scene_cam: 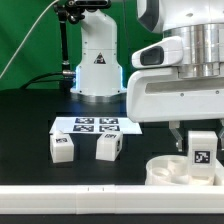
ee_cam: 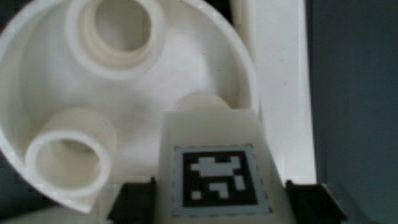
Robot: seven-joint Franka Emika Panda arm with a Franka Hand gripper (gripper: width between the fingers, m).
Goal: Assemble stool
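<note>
**Gripper [scene_cam: 199, 140] clamped on 1 leg [scene_cam: 201, 152] over the seat [scene_cam: 160, 172].**
The fingers [ee_cam: 128, 203] press the tagged leg on 2 sides, holding it upright at the seat's rim near a hole [ee_cam: 68, 160]; whether it touches the seat cannot be told. Toward the exterior view's left, a second leg [scene_cam: 62, 147] and a third leg [scene_cam: 108, 147] stand apart, just nearer than the marker board [scene_cam: 95, 125].

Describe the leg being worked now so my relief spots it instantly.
On the exterior view's right, follow the white arm down to the gripper, over the round seat. The leg is the upright block clamped there, tag facing out; the other two legs lie loose by the marker board.
</note>
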